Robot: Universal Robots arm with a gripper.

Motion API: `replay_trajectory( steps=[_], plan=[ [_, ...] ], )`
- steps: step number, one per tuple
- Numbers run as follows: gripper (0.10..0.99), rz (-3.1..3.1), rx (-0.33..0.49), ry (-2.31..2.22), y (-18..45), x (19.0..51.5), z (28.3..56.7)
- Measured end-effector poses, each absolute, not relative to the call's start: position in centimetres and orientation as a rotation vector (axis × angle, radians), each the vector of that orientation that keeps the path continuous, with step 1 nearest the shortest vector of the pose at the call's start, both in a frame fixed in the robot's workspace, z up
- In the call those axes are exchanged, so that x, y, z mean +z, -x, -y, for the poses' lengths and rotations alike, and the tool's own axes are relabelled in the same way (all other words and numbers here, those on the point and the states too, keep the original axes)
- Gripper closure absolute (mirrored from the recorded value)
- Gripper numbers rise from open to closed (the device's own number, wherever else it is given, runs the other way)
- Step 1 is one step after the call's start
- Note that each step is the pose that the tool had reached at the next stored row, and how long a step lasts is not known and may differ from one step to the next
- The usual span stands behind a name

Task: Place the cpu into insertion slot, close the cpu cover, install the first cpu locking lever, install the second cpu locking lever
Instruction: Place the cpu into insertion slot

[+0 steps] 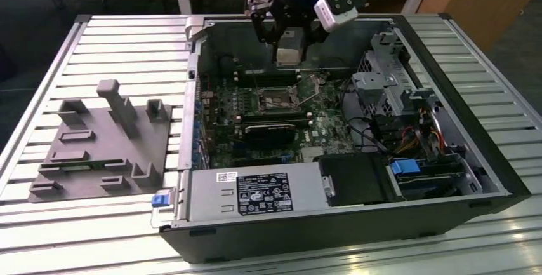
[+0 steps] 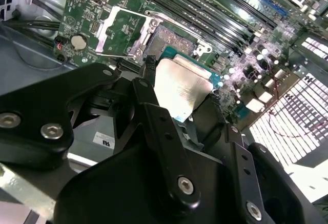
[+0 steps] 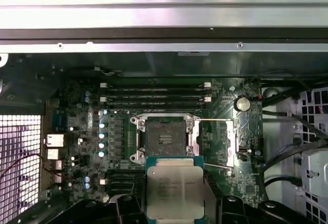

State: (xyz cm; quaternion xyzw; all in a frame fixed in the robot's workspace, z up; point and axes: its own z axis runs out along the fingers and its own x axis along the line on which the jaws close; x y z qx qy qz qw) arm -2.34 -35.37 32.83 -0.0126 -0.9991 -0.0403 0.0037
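My gripper [image 1: 289, 45] is shut on the cpu [image 1: 290, 55], a flat silver-grey square, and hangs over the far part of the open computer case. In both wrist views the cpu [image 3: 174, 190] [image 2: 182, 88] sits clamped between the black fingers [image 3: 128, 206], above the board and apart from it. The insertion slot [image 3: 164, 138] [image 2: 173, 42] [image 1: 275, 101] lies bare with a dark centre, a short way ahead of the chip. The cpu cover [image 3: 218, 142] [image 2: 123, 32] is swung open beside the slot. Thin lever rods [image 3: 218, 167] stand free near the cover.
Long memory slots [image 3: 156, 93] run beside the socket. The case wall [image 3: 164, 34] rises behind the board. A drive cage [image 1: 389, 91] and cables [image 1: 407, 138] fill the exterior view's right, a power supply [image 1: 254, 192] the front. A grey fixture block [image 1: 101, 141] lies on the slatted table.
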Motion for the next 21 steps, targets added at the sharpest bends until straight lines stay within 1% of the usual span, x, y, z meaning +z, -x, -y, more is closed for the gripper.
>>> replay_trajectory(
  steps=[10,21],
  plan=[
    [0.545,3.144,-0.122,0.042,2.4,31.2,35.3],
    [0.545,3.133,-0.12,0.342,2.4,31.0,35.3]
  ],
)
